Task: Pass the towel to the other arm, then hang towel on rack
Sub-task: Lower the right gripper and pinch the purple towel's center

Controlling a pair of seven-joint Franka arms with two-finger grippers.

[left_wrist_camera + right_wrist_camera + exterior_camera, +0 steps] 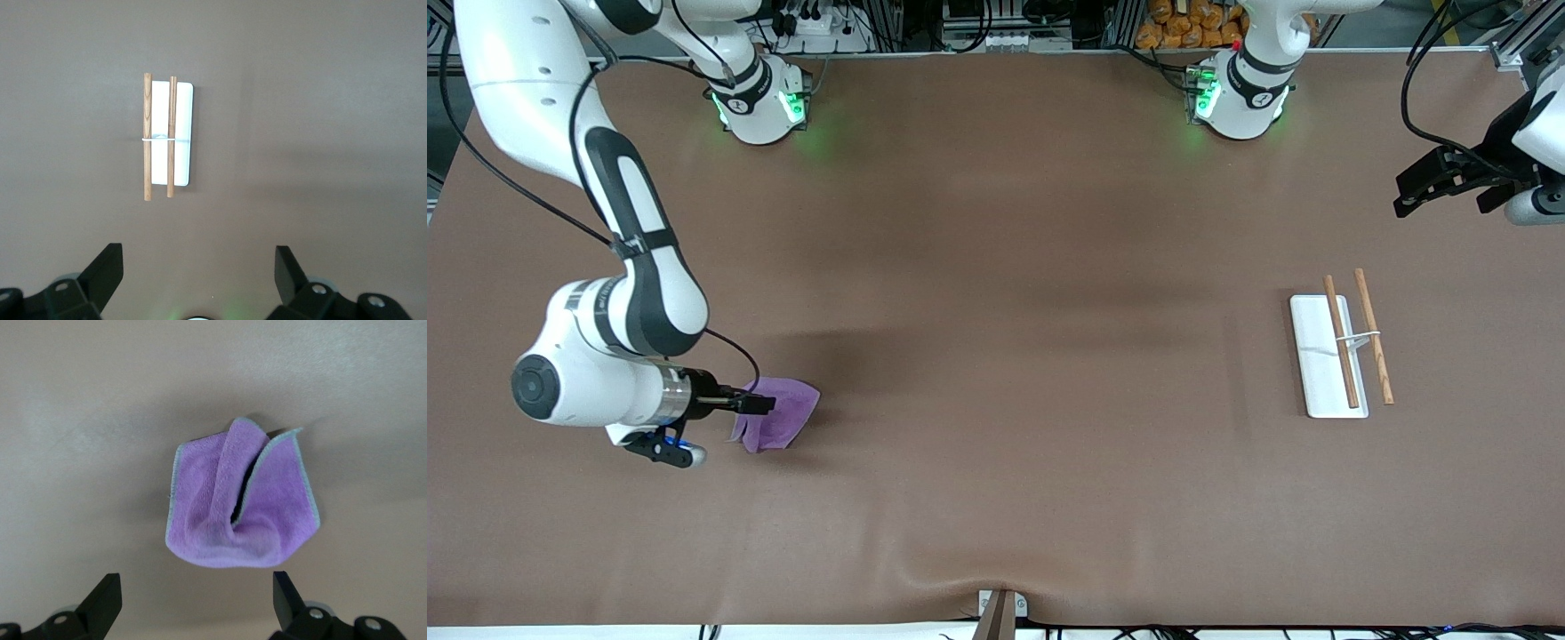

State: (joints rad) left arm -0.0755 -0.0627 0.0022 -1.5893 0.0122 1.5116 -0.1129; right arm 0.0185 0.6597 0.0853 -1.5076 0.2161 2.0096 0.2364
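Two wide-open, empty grippers — right gripper (758, 404) over the towel (778, 422), left gripper (1414, 197) waiting above the rack (1325, 356).

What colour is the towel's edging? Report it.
Pale grey-blue trim around the purple towel; clearest in the right wrist view.

We see the towel (778, 413) lying crumpled on the tabletop toward the right arm's end: a small lilac cloth with a fuzzy surface and a pale stitched edge, folded over itself so that one flap stands up along a dark crease. We see the rack (1332, 356) well apart from it, toward the left arm's end: a flat white rectangular plate with two thin brown wooden rods running parallel along its length, joined across their middles by a thin metal bracket. Nothing hangs on the rods.
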